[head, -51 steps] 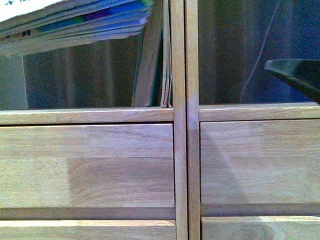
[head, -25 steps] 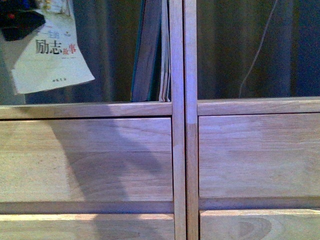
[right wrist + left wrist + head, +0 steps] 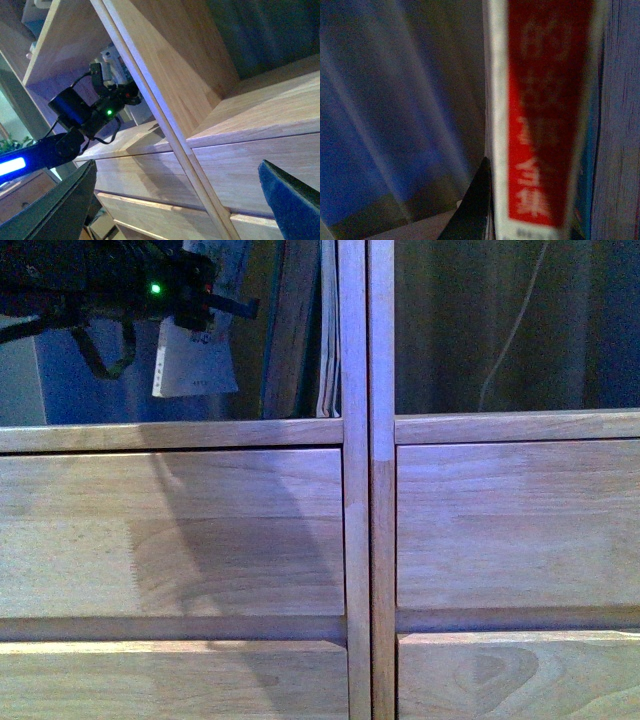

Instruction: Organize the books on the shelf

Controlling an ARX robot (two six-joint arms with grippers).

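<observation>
Now the white-spined book [image 3: 195,365] hangs nearly upright inside the left bay of the shelf [image 3: 240,540], where half a second ago it was tilted, cover out, further left. The left gripper [image 3: 205,305], pinching it, has carried it toward the leaning books [image 3: 300,340] against the centre divider [image 3: 357,390]. Its red-printed spine looks just beside their page edges, so setting it down and letting go is probably all that remains, while the right gripper [image 3: 177,167] is spread wide and empty before the shelf.
</observation>
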